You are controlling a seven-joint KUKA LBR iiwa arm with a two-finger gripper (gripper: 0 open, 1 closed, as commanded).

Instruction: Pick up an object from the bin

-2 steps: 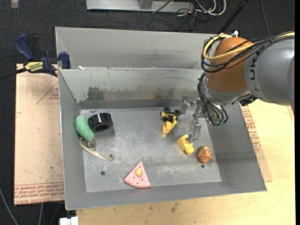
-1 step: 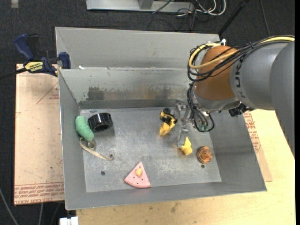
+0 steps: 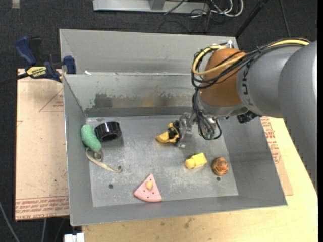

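Observation:
My gripper [image 3: 182,129] hangs low over the middle of the bin, just right of a small yellow and black toy [image 3: 169,135] that lies on the floor. Its fingers reach down at the toy's right end and seem to touch it; whether they close on it I cannot make out. A yellow block [image 3: 196,161] lies a little below the gripper, and a brown round shell-like thing [image 3: 219,166] sits to the right of that block.
A pink wedge [image 3: 148,189] lies near the bin's front wall. At the left stand a black roll [image 3: 108,130], a green oblong thing [image 3: 90,136] and a beige curved strip [image 3: 101,161]. The arm with its orange cover enters from the right.

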